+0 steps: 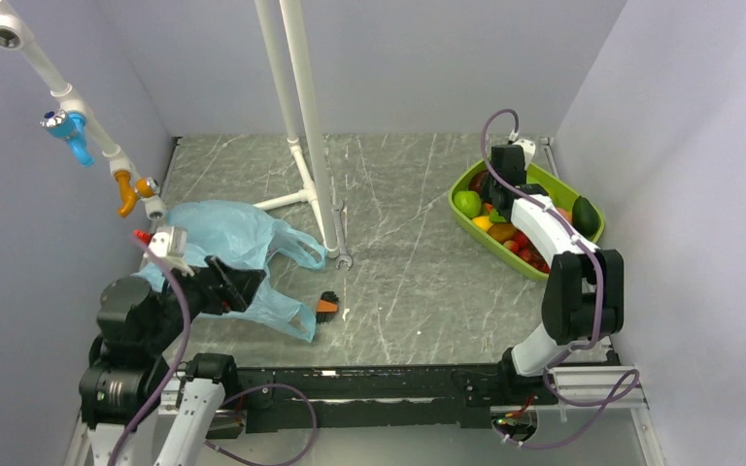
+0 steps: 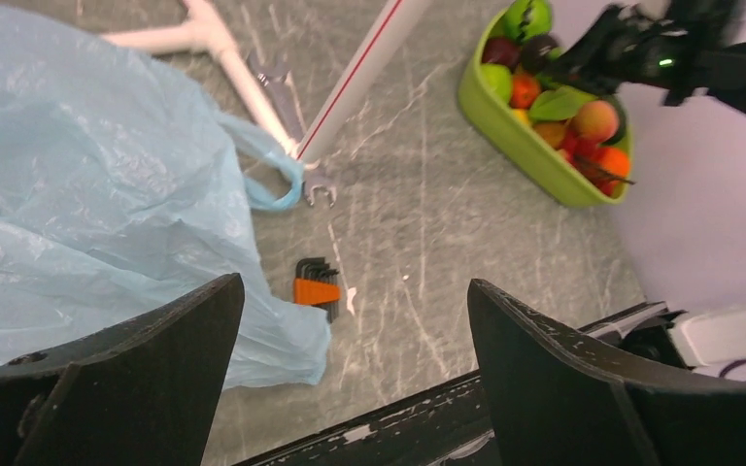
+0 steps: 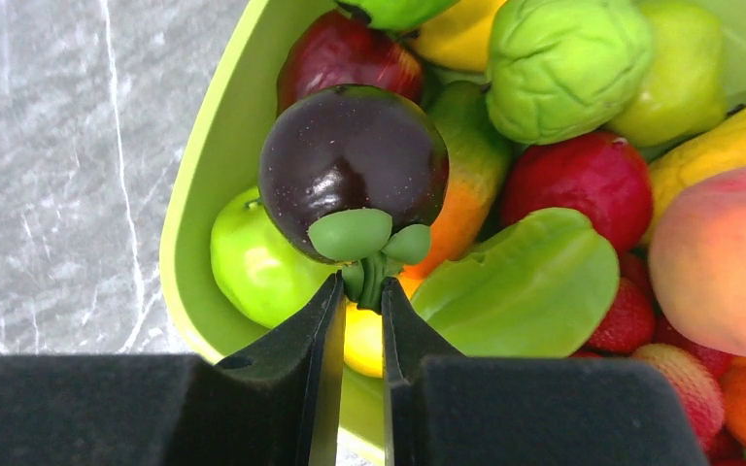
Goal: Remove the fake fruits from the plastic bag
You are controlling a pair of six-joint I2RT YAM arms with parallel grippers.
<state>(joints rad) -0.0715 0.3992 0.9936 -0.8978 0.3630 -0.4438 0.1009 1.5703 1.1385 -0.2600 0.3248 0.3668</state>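
Observation:
The light-blue plastic bag (image 1: 223,233) lies crumpled at the left of the table and fills the left of the left wrist view (image 2: 87,175). My left gripper (image 1: 238,286) hovers open and empty at the bag's near edge (image 2: 355,320). My right gripper (image 1: 500,180) is over the lime-green tray (image 1: 461,218), shut on the green stem of a dark purple round fruit (image 3: 350,165), with fingertips pinching just below it (image 3: 359,291). Several fake fruits (image 1: 505,228) lie in the tray, among them a flat green oval (image 3: 525,286). No fruit shows inside the bag.
A small black-and-orange tool (image 1: 326,306) lies on the table by the bag's near corner, also in the left wrist view (image 2: 316,286). A white pipe stand (image 1: 311,126) rises mid-table beside the bag's handle. Walls close in the left, right and back.

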